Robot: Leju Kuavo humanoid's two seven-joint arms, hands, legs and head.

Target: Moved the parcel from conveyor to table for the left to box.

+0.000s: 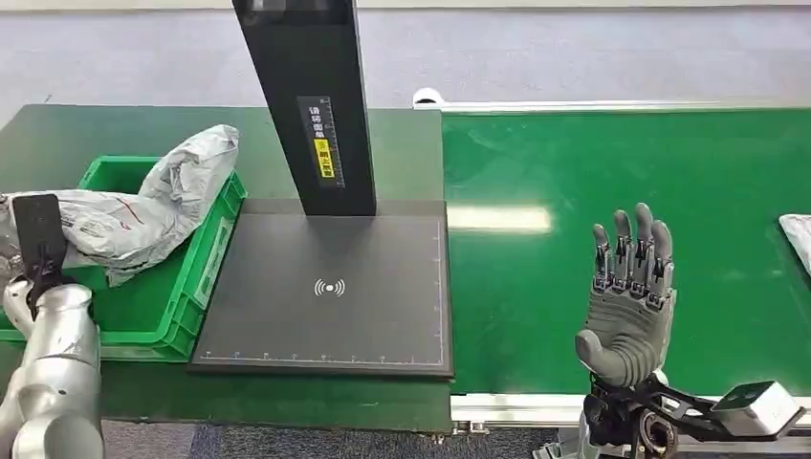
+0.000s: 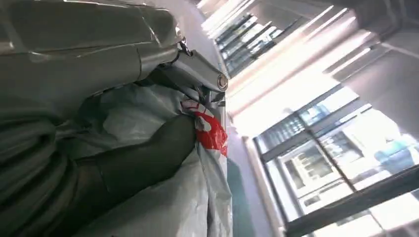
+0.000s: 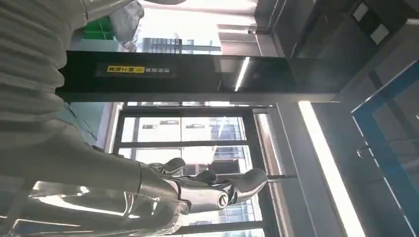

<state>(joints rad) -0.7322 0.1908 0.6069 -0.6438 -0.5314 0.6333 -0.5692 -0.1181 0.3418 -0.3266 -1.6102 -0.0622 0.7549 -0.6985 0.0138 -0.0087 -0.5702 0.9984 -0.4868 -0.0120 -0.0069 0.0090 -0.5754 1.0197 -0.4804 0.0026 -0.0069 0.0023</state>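
A crumpled grey parcel (image 1: pixel 143 206) with red print lies across the green box (image 1: pixel 206 277) at the table's left, one end sticking up over the box's far corner. My left hand (image 2: pixel 138 158) holds this parcel (image 2: pixel 197 197): the thumb presses into the plastic beside a red mark, and the fingers are mostly hidden by it. In the head view my left arm (image 1: pixel 53 344) reaches up to the box's near left side. My right hand (image 1: pixel 626 296) is raised over the green conveyor (image 1: pixel 622 163), palm showing, fingers (image 3: pixel 212 190) straight and apart, holding nothing.
A black scanner mat (image 1: pixel 330 287) with a tall black post (image 1: pixel 306 105) lies between the box and the conveyor. A second grey parcel (image 1: pixel 799 239) shows at the conveyor's right edge. The conveyor's metal rail (image 1: pixel 516 406) runs along its near side.
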